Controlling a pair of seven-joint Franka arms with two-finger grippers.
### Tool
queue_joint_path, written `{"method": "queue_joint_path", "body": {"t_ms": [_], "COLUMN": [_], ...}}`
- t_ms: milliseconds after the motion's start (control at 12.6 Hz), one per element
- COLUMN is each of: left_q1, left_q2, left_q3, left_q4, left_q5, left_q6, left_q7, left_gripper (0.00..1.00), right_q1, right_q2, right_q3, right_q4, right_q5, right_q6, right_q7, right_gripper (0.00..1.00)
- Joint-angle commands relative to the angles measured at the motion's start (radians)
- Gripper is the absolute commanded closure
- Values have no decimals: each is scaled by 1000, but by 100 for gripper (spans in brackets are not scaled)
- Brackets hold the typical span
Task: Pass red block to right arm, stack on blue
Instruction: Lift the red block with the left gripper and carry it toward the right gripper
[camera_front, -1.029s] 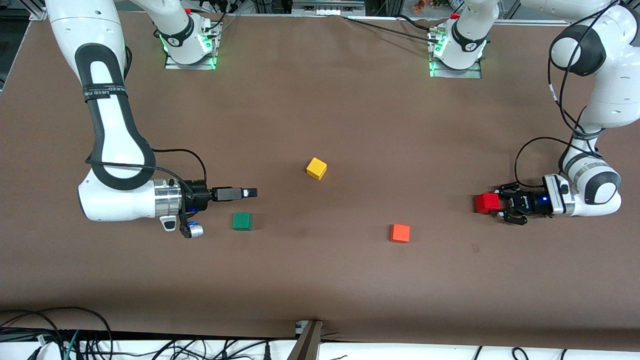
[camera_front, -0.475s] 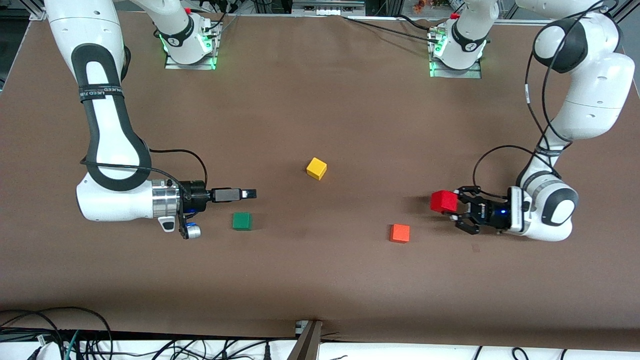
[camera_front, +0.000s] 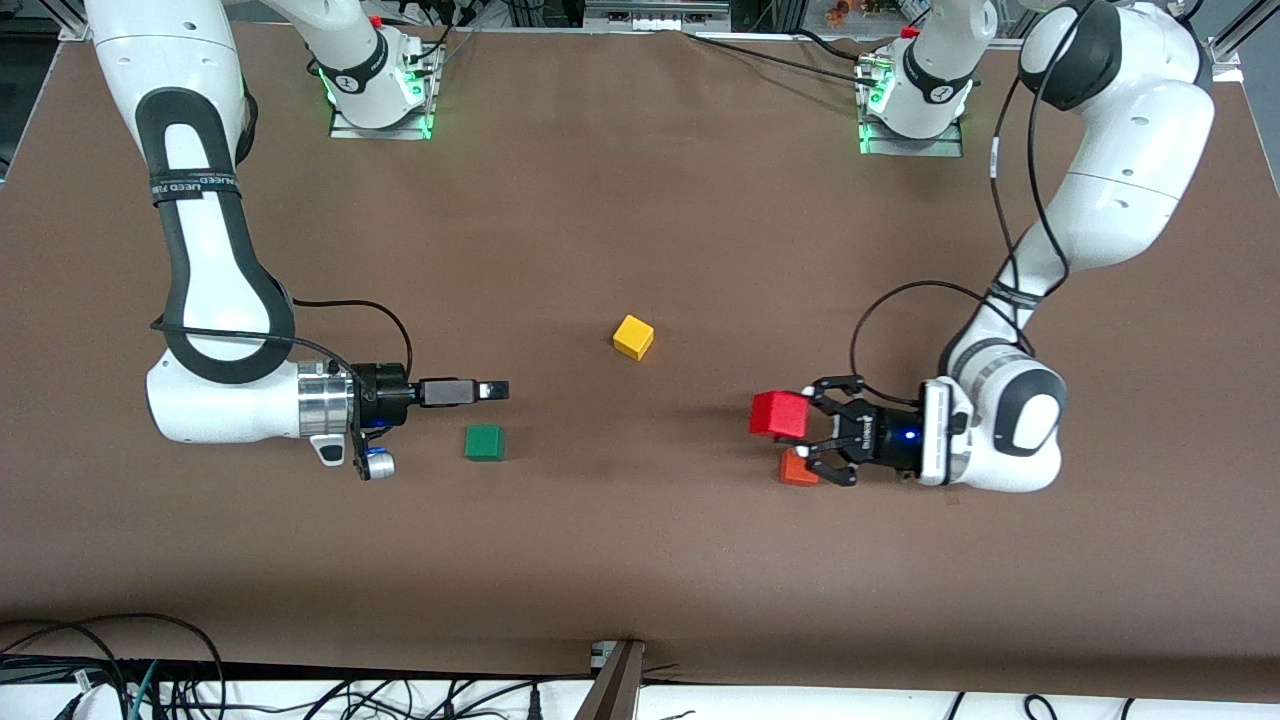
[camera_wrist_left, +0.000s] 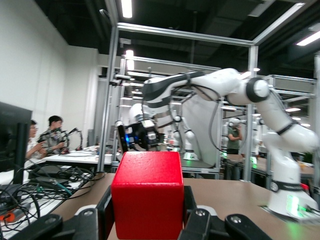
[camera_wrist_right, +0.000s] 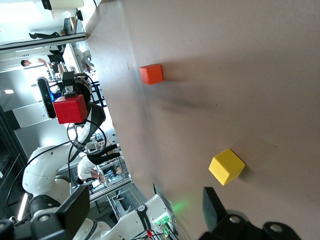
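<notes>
My left gripper (camera_front: 808, 432) has carried the red block (camera_front: 777, 414) — clamped tight — inward from the table's edge, now over the orange cube (camera_front: 795, 472). My right gripper (camera_front: 490, 389) waits with fingers spread, holding nothing, above the green cube (camera_front: 484, 442); the blue cube — possibly hidden under its wrist — I can't see.

The orange cube (camera_front: 795, 471) is partly hidden under the left hand (camera_front: 812, 432); no blue cube shows

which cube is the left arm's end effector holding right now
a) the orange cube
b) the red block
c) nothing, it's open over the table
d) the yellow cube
b: the left end effector is shut on the red block, carried in the air partly over the orange cube; the left wrist view shows the same red block clamped between its fingers, while the yellow cube sits untouched on the table.
</notes>
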Motion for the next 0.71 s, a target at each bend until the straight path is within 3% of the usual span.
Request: {"method": "queue_joint_path", "body": {"t_ms": [0, 158, 633], "left_q1": [-5, -14, -187], "left_q2": [-42, -44, -116], "left_q3": [-113, -217, -233], "left_q4": [-45, -45, -34], "left_q5": [-45, -42, -50], "left_q6": [215, 391, 662], "left_q7": [-63, -99, -281], "left_gripper": [100, 100, 100], "right_q1": [-6, -3, 5], "right_q2": [1, 1, -19], "right_q3": [3, 5, 5], "right_q4": [15, 19, 20], "right_q5": [58, 86, 206], "right_q6": [-11, -11, -8], "right_q7": [-18, -18, -20], "right_gripper": [0, 0, 0]}}
